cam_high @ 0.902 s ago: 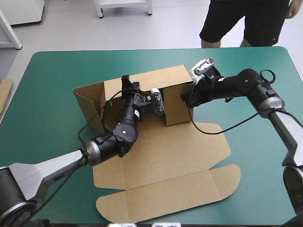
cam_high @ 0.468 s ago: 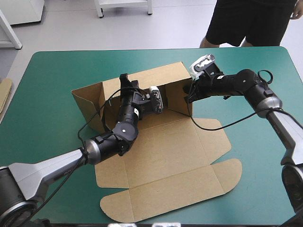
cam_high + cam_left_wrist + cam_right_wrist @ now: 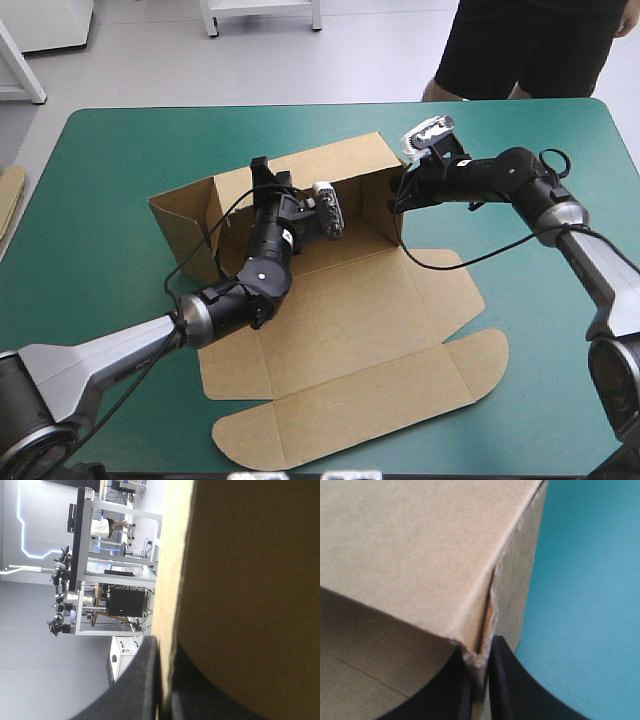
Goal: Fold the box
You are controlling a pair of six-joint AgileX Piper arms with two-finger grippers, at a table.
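Several walls raised, brown box [image 3: 350,330] partly flat

Overhead view; wrist views tight on box [image 3: 340,330]

The teal-green table [image 3: 100,160] carries the brown box [image 3: 350,350]: near panels flat on the cover, far walls raised.

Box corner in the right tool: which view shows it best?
Right wrist view: the box corner fills the frame, pinched in the right tool, frayed edge plain. The high view shows the whole box, but that tool covers the corner. The left wrist view shows only a wall edge in the left tool.
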